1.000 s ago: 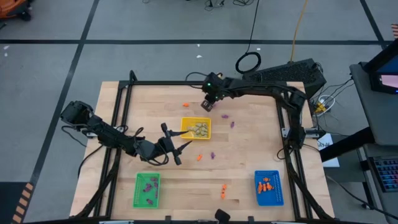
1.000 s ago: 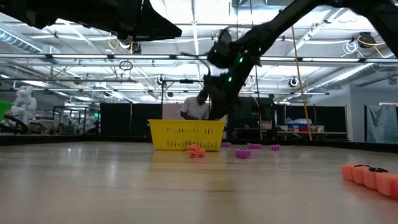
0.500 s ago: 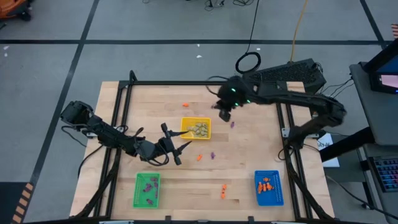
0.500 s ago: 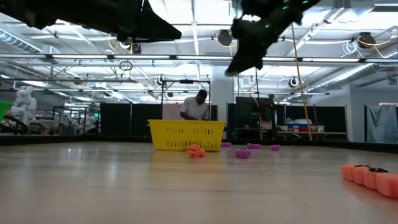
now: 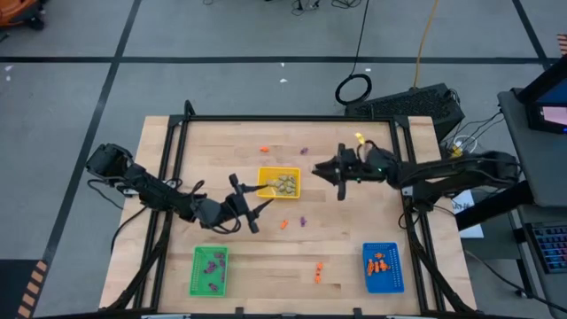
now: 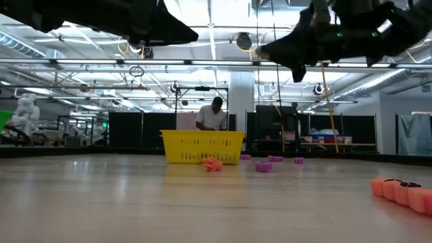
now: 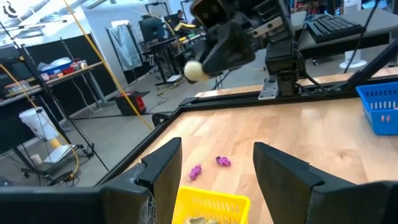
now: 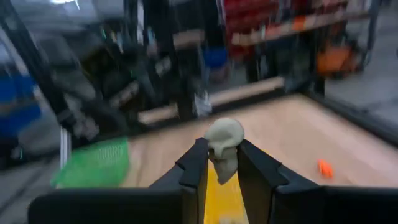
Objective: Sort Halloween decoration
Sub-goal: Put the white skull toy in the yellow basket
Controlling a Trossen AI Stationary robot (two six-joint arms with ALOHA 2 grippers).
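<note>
One pale trinket (image 8: 224, 140) sits pinched in the right gripper (image 8: 222, 163), raised beside the yellow tray (image 5: 293, 175). Sorted lots fill the yellow, green (image 5: 197, 274) and blue (image 5: 396, 273) trays; orange and purple strays remain on the table (image 5: 221, 142). Left gripper (image 5: 255, 214) waits, fingers wide, empty.

Bare wood between yellow tray (image 5: 278, 183) and right tool (image 5: 324, 169) — unobstructed.
</note>
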